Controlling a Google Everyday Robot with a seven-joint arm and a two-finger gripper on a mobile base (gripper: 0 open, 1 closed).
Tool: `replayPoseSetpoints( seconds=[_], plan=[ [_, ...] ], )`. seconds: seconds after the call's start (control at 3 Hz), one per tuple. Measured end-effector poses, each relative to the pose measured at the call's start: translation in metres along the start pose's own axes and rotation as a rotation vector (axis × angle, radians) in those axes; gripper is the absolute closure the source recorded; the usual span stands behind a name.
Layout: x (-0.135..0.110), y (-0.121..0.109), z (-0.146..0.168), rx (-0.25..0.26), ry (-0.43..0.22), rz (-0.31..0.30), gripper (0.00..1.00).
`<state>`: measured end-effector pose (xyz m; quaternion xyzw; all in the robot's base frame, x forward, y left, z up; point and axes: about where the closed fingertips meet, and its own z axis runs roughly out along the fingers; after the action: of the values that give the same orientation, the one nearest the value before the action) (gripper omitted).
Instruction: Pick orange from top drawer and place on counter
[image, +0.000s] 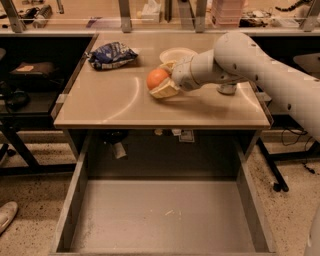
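Note:
The orange (156, 78) is between the opening cream fingers of my gripper (163, 80), at the middle of the beige counter (115, 100). I cannot tell whether it touches the surface. The white arm reaches in from the right. The top drawer (165, 215) is pulled fully open below the counter, and its grey bottom holds only a few small scraps.
A blue crinkled snack bag (112, 54) lies at the counter's back left. A white bowl (178, 54) stands behind the gripper. A small grey object (226, 89) sits behind the arm at the right. Black desks flank both sides.

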<state>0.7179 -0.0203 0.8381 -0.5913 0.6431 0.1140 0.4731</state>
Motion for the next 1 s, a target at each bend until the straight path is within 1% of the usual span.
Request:
replayPoseSetpoints(
  seconds=[0.67, 1.0],
  plan=[
    [0.0000, 0.0000, 0.0001, 0.000, 0.000, 0.000, 0.13],
    [0.0000, 0.0000, 0.0001, 0.000, 0.000, 0.000, 0.00]
  ],
)
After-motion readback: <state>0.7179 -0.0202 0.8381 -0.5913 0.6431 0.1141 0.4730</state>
